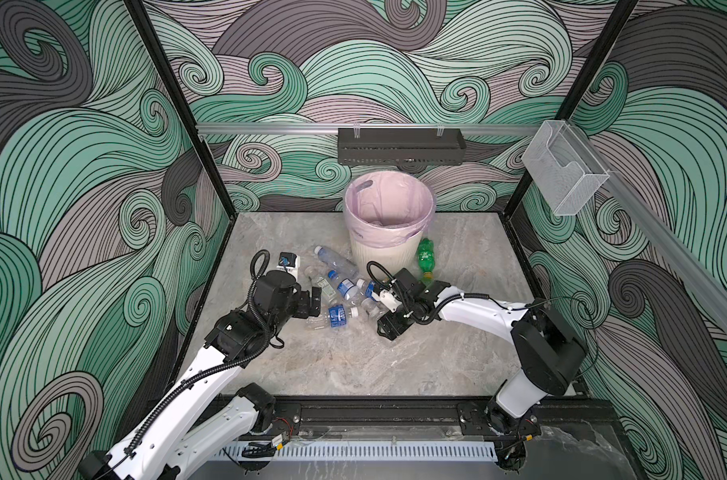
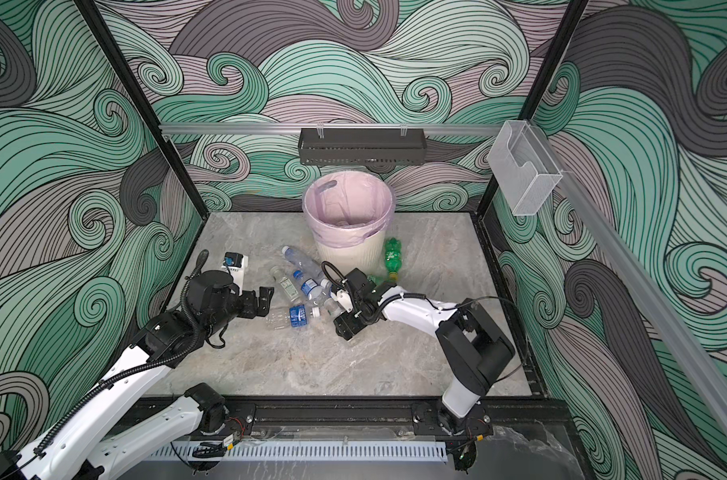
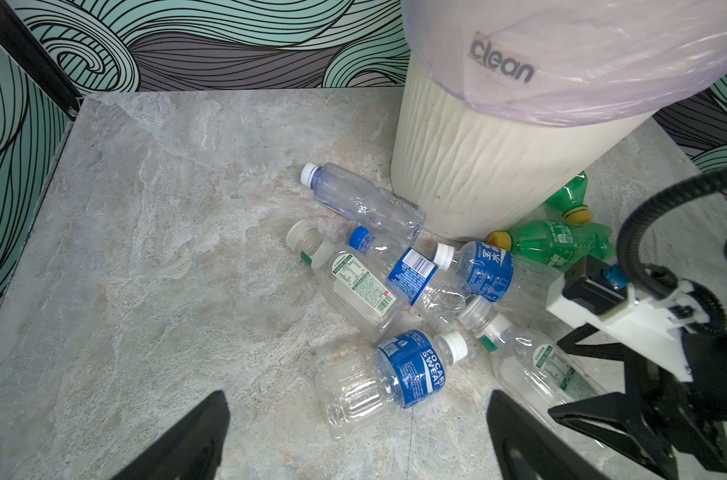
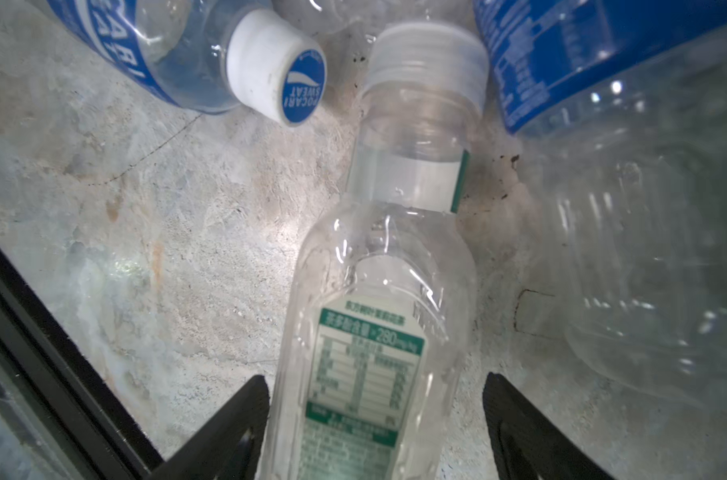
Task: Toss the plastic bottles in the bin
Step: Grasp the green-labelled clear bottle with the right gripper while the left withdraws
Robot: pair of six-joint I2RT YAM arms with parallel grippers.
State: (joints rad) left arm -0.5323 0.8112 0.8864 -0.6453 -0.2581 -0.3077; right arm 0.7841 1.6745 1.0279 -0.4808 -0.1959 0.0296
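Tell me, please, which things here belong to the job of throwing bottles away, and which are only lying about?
For the job:
- plastic bottles, lying in front of the bin, green bottles among them
- the bin, lined in pink

Only lying about:
- black perforated tray, hung at the back
- clear plastic box, hung at the right

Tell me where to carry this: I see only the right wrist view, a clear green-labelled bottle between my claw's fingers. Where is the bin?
Observer: The bin stands at the back of the table, beyond the bottle pile, in both top views.
Operator: What is the other arm doing?
Observer: The left claw hangs open and empty left of the pile, by the Pocari Sweat bottle.
Operator: Anything beside the bin?
Observer: A green bottle lies by its base, on the right.
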